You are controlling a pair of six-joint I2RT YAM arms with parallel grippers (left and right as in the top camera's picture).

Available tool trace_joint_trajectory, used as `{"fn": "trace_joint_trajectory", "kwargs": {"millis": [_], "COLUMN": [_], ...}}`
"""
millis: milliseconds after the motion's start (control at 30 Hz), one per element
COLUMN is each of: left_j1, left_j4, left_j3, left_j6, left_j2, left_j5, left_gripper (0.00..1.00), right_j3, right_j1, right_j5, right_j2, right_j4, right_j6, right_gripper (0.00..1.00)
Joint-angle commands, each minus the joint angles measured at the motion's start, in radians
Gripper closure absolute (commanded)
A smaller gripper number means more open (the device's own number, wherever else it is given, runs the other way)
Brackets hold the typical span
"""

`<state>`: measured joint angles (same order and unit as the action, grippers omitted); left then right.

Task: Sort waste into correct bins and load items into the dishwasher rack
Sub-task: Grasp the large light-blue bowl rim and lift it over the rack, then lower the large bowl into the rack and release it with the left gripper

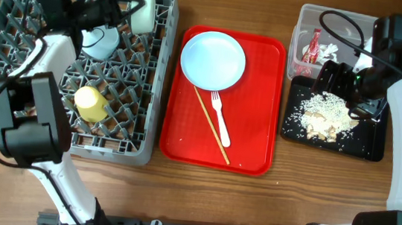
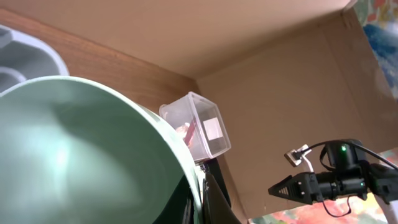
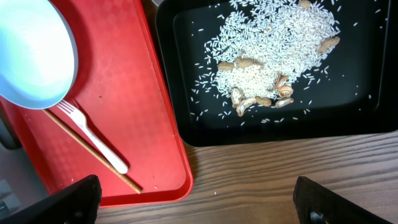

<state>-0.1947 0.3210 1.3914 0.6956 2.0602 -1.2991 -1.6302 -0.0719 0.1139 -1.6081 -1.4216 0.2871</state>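
The pale green bowl (image 1: 143, 10) is tilted on edge at the far right corner of the dishwasher rack (image 1: 155, 85), toward the worktop's far left. My left fingers (image 1: 122, 5) are clamped on it. My right fingers (image 3: 71, 202) are spread wide, holding nothing, above the food scraps (image 1: 324, 114) in the black tray (image 1: 366, 145) near the worktop's right edge.

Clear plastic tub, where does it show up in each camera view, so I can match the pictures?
Overhead: the clear plastic tub sits at the top right, just behind the black tray.
Left wrist: near the centre of the frame, past the rim of the green bowl.
Right wrist: not in view.
Shared landmark: the red snack wrapper inside it, visible overhead and from the left wrist.
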Motion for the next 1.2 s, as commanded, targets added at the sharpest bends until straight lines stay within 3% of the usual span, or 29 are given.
{"fn": "trace_joint_trajectory", "kwargs": {"millis": [0, 367, 833, 933, 1167], "left_j1": [-0.005, -0.011, -0.015, -0.015, -0.003], "left_j4": [0.004, -0.003, -0.176, -0.277, -0.747], "left_j3": [0.004, 0.004, 0.004, 0.004, 0.004], "left_j6": [0.02, 0.027, 0.037, -0.021, -0.349], "left_j2": [0.016, 0.017, -0.081, -0.139, -0.301], "left_j5": [0.011, 0.031, 0.078, 0.134, 0.392], "left_gripper": [0.96, 0.96, 0.96, 0.96, 0.96], "right_j3": [-0.017, -0.017, -0.017, -0.017, -0.017], "right_j1": [-0.001, 0.0, 0.0, 0.0, 0.0], "right_j5": [-0.011, -0.011, -0.011, -0.011, -0.011], "right_j2": [0.011, 0.011, 0.011, 0.011, 0.011], "right_j4": [-0.002, -0.001, -0.004, -0.004, -0.004], "right_j6": [0.002, 0.001, 0.001, 0.002, 0.002], "right_gripper": [0.0, 0.0, 0.01, 0.0, 0.0]}}
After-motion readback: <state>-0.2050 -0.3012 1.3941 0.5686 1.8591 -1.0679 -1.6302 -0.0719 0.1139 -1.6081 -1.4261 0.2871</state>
